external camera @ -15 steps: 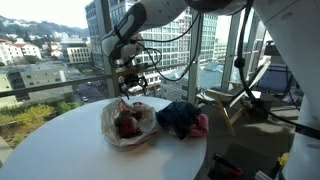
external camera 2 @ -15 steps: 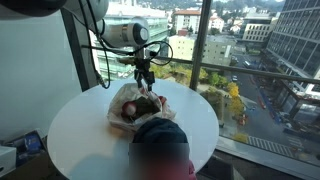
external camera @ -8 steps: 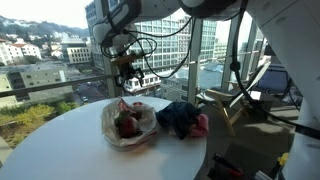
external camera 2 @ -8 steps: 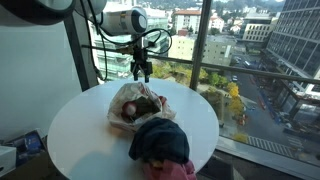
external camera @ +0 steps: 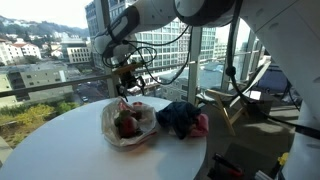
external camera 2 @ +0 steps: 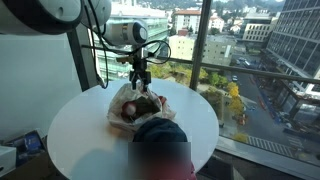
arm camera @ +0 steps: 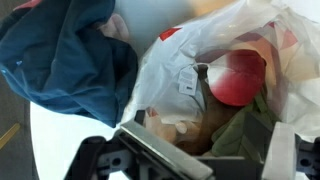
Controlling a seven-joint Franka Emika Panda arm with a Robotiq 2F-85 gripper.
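Now we see the end effector (external camera 2: 140,82) hanging wide open and empty, just above the far edge of the crumpled white plastic bag (external camera 2: 124,112) on the round white desk (external camera 2: 80,135).

Plastic bag (arm camera: 172,68) — contents unclear; cloth (external camera 2: 160,145) blurred.

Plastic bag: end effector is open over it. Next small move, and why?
Likely a short descent straight down: the end effector hangs open just above the plastic bag, not touching it, and the wrist view shows its mouth gaping over a red thing. The blue cloth lies beside the bag, off that path.
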